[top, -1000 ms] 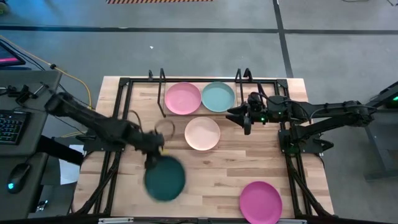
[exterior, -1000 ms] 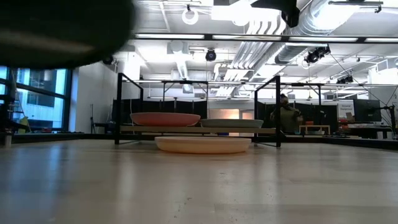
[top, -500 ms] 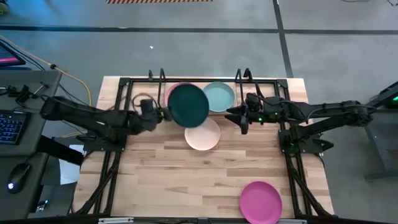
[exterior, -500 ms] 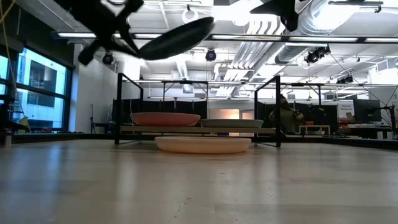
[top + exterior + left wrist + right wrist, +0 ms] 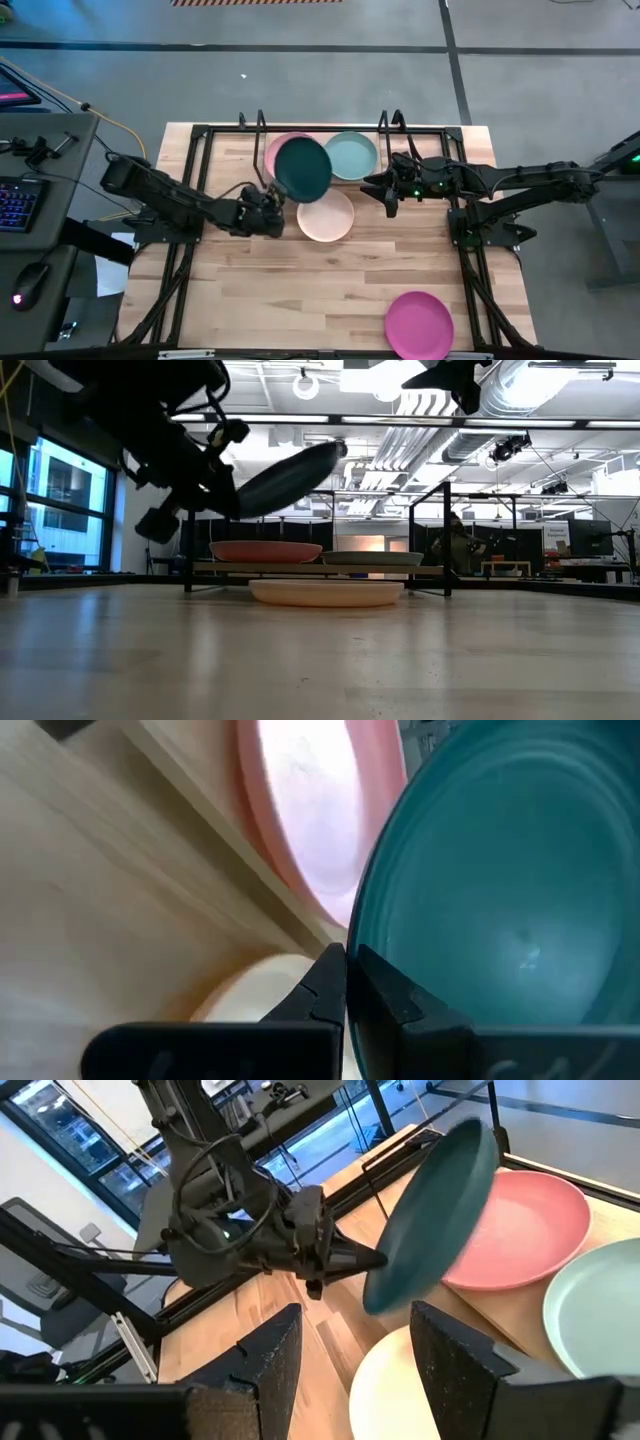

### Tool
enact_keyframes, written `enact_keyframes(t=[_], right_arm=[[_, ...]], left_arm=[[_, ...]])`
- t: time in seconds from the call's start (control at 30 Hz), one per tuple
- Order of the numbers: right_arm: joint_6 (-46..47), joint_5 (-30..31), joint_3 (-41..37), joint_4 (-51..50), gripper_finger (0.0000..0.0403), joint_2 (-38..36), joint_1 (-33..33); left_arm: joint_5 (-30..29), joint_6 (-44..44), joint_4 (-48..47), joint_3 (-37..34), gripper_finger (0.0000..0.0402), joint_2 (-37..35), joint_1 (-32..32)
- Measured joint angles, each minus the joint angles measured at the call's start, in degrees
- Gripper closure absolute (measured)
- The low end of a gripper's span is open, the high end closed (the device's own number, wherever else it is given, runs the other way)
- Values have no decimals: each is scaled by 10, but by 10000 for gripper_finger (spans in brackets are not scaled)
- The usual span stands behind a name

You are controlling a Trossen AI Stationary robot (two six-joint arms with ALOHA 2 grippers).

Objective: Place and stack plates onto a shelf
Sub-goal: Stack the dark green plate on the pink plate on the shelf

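My left gripper (image 5: 272, 197) is shut on the dark green plate (image 5: 302, 168), which hovers tilted over the pink plate (image 5: 281, 150) and the cream plate's (image 5: 328, 218) far edge. The pink plate and the pale teal plate (image 5: 352, 155) lie side by side on the shelf (image 5: 260, 125), a black wire rack with a wooden base (image 5: 320, 568). The cream plate rests flat on the table just in front of the shelf. The magenta plate (image 5: 419, 324) lies near the table's near edge. My right gripper (image 5: 355, 1350) is open and waits beside the teal plate's right side (image 5: 392, 192). My left gripper pinches the dark green plate's rim (image 5: 365, 955) between its two fingers, at the plate's near-left edge. The fingers (image 5: 370, 1260) come from the table's left, slanting downward. The plate (image 5: 285, 478) is lifted clear and tilted, its free far edge raised above the shelf.
A larger black tubular frame (image 5: 200, 135) runs around the table's sides. The shelf's upright looped ends (image 5: 392, 122) stand at both sides of the two plates. Bare wood lies between the cream and magenta plates. A person (image 5: 458, 545) shows far behind the table.
My left gripper carried the dark green plate from the table's near-left part up and toward the far edge, to above the pink plate. In the last half second it sank and tipped the plate steeper, free edge up. The right arm kept still.
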Motion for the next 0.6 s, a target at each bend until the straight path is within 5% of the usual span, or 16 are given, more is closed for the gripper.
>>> enact_keyframes(t=[0.6], right_arm=[[7,0,0,-4,234,0,0]], left_arm=[[41,52,-8,0,401,12,143]])
